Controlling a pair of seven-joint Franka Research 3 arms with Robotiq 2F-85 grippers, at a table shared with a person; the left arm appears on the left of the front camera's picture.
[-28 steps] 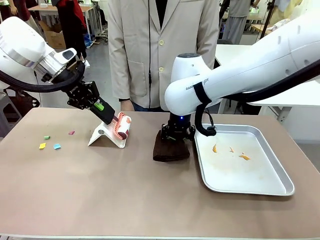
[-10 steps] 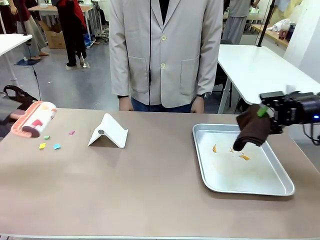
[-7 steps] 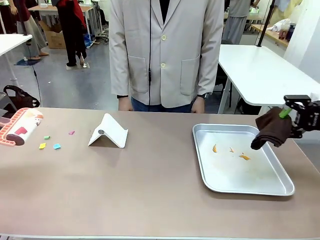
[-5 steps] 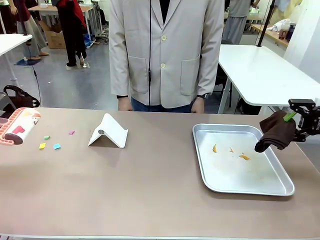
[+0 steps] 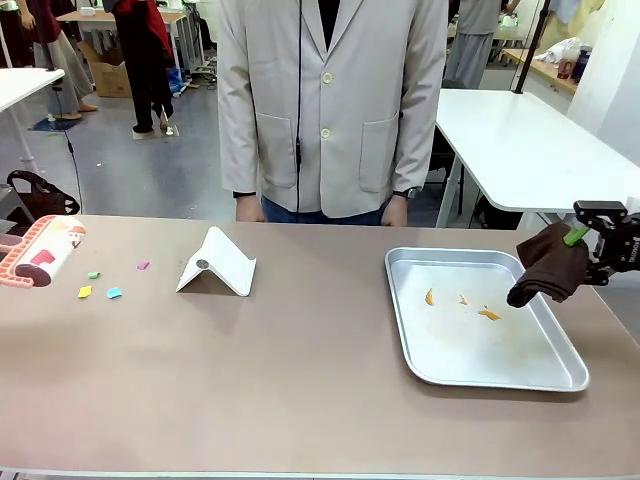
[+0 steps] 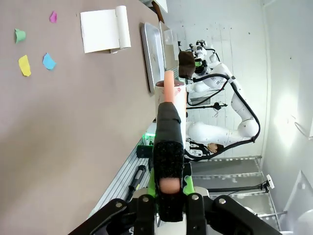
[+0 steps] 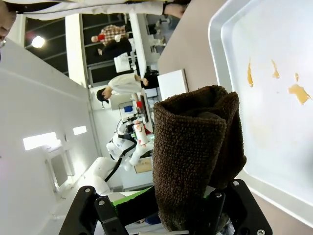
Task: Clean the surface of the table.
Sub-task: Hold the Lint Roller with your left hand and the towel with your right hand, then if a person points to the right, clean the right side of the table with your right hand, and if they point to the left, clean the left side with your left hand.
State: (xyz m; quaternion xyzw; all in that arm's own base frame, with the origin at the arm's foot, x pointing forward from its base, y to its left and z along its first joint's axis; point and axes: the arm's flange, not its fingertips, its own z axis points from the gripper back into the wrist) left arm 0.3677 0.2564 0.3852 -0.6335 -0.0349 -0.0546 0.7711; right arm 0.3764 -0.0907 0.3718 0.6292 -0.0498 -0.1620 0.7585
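Now both arms have drawn back outward: the left gripper (image 6: pixel 169 188) is clamped on the lint roller (image 5: pixel 40 252), the right gripper (image 5: pixel 577 240) on the brown cloth (image 5: pixel 545 270). The table (image 5: pixel 300 380) lies below, between them, its paper scraps (image 5: pixel 114 293) not yet cleaned.

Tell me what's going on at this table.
The left end effector holds a lint roller over the left edge of the table, near coloured paper scraps. The right end effector grips a brown cloth over the right rim of the metal tray holding orange scraps. A person stands at the far side.
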